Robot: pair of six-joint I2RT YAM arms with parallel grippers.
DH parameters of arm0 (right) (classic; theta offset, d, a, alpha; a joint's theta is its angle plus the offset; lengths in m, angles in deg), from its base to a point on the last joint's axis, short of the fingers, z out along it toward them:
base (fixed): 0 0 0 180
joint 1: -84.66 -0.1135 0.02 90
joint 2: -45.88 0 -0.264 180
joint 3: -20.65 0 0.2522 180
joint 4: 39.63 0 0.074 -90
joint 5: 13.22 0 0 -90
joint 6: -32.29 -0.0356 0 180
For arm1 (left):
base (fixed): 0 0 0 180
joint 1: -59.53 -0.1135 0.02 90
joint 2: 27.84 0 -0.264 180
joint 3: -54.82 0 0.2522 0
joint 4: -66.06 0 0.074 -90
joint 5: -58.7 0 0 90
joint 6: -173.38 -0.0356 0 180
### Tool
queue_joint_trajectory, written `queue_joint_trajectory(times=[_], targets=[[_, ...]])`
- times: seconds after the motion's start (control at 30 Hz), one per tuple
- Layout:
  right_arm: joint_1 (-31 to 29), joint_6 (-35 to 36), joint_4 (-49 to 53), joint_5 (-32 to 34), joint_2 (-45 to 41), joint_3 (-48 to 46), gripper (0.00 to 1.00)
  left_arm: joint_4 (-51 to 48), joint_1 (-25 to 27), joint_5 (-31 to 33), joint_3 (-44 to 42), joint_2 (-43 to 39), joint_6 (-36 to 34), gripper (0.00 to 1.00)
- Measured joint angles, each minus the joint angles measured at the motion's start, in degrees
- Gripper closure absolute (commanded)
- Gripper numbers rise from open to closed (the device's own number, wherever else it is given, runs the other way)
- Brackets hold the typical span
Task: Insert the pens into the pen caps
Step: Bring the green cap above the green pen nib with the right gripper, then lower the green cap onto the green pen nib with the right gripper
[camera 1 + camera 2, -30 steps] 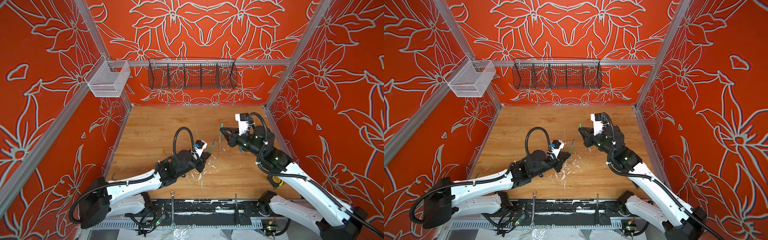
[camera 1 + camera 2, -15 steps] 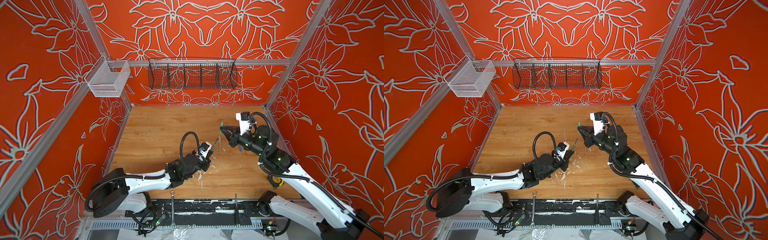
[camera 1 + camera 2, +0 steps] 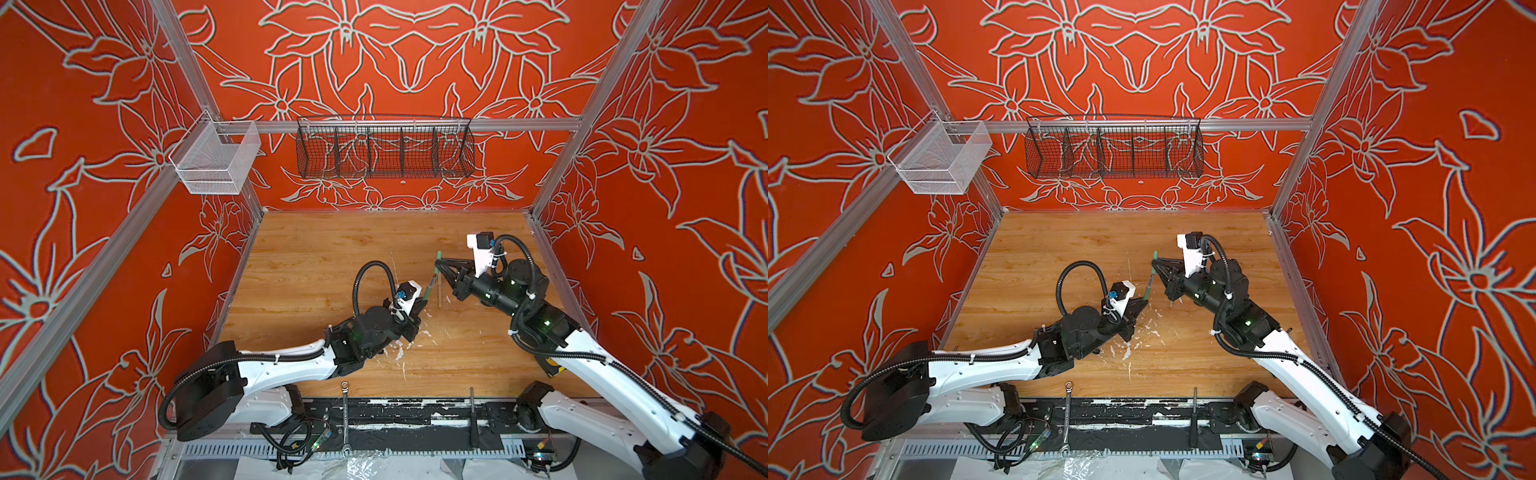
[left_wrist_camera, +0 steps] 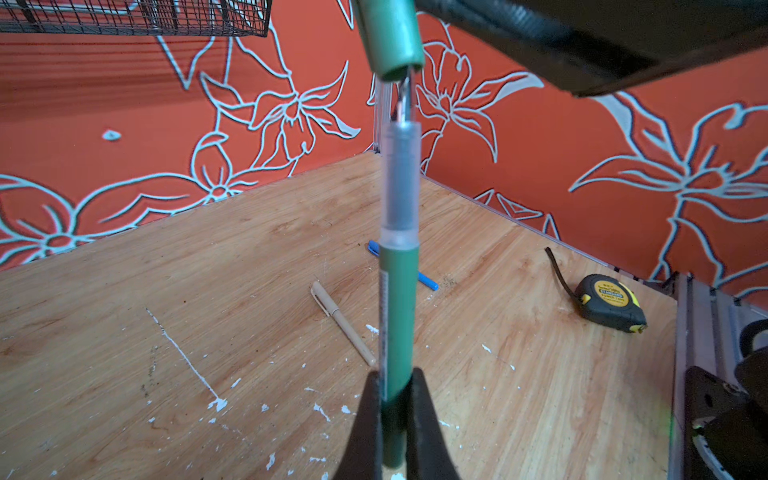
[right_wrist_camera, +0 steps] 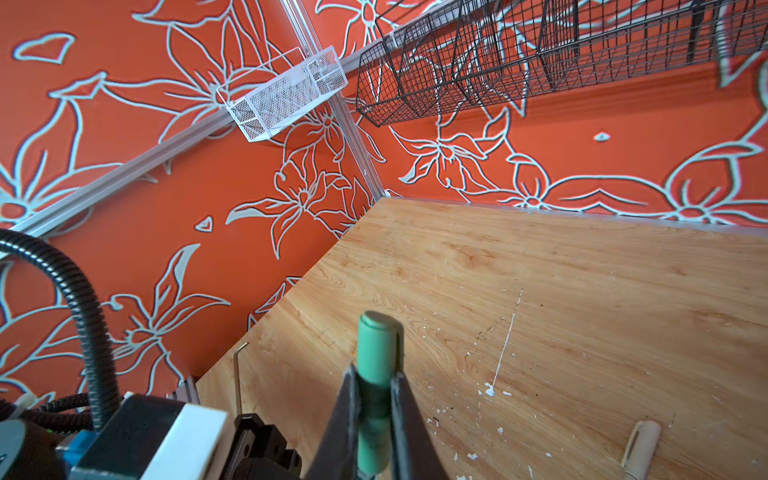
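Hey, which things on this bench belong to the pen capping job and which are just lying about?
Job: green pen, held by the left end effector; green cap, held by the right end effector; tan pen; blue pen.
Lying about: tape measure; wrench; hex key; black wire basket; white mesh basket.

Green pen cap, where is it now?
In both top views the green cap hangs over mid-table, clamped in the right tool, its mouth at the green pen's tip.

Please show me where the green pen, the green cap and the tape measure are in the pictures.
green pen [image 4: 399,316]: left wrist view, middle of the green barrel.
green cap [image 5: 376,353]: right wrist view, its side below the rounded end.
tape measure [image 4: 610,293]: left wrist view, the round yellow label.
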Motion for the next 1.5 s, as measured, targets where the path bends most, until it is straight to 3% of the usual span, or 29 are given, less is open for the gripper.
queue_joint_trajectory(times=[1.5], targets=[[-1.22,-5.25,-9.25,-0.35,-2.01,-5.66,1.00,-3.93,-1.42,-2.69,0.96,-1.99,1.01,1.00]])
